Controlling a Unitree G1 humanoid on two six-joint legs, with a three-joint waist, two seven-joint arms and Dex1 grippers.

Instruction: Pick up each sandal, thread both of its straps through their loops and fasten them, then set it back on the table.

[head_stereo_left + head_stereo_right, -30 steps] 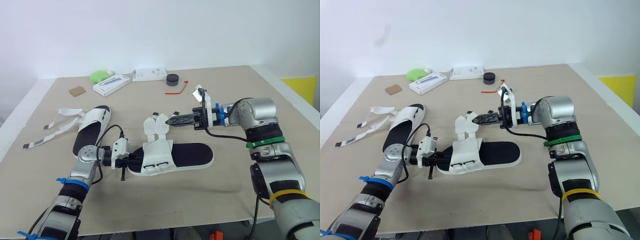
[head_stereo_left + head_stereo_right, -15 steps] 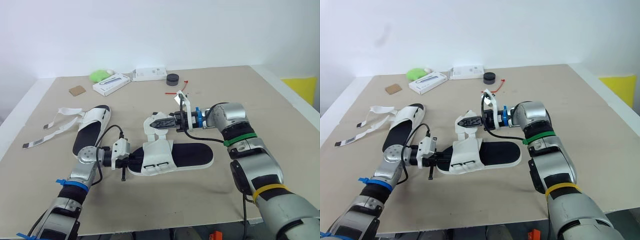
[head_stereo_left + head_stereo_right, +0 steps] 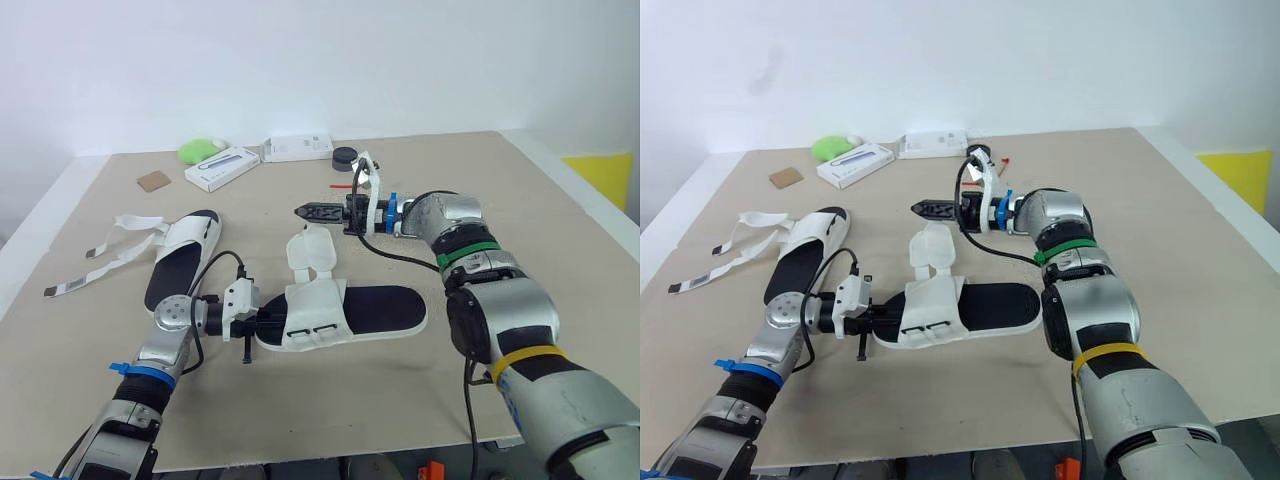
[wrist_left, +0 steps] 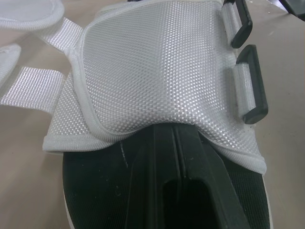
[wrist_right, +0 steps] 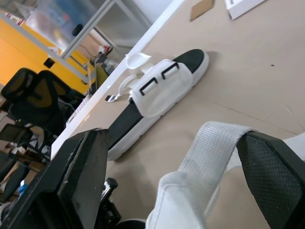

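Note:
The near sandal (image 3: pixel 370 310), white upper on a black sole, lies at the table's centre. Its two unthreaded straps (image 3: pixel 311 247) are spread out toward the far side. My left gripper (image 3: pixel 256 325) is shut on this sandal's toe end, and one black finger (image 4: pixel 164 157) lies on the insole under the upper. My right gripper (image 3: pixel 305 212) hovers just beyond and above the straps, pointing left. It is open, and one strap (image 5: pixel 209 148) lies between its fingers, untouched. The second sandal (image 3: pixel 183 262) rests at the left, its loose straps (image 3: pixel 105 255) trailing toward the table edge.
Along the far edge sit a green object (image 3: pixel 200 152), two white boxes (image 3: pixel 222 168) (image 3: pixel 298 148), a black round cap (image 3: pixel 345 157), a red tie (image 3: pixel 355 181) and a brown card (image 3: pixel 154 181). The near table edge runs well below the centre sandal.
My right gripper swung left to the straps, then rose and drew back toward the far side. The straps still stand up. The left gripper and the sandal have stayed put.

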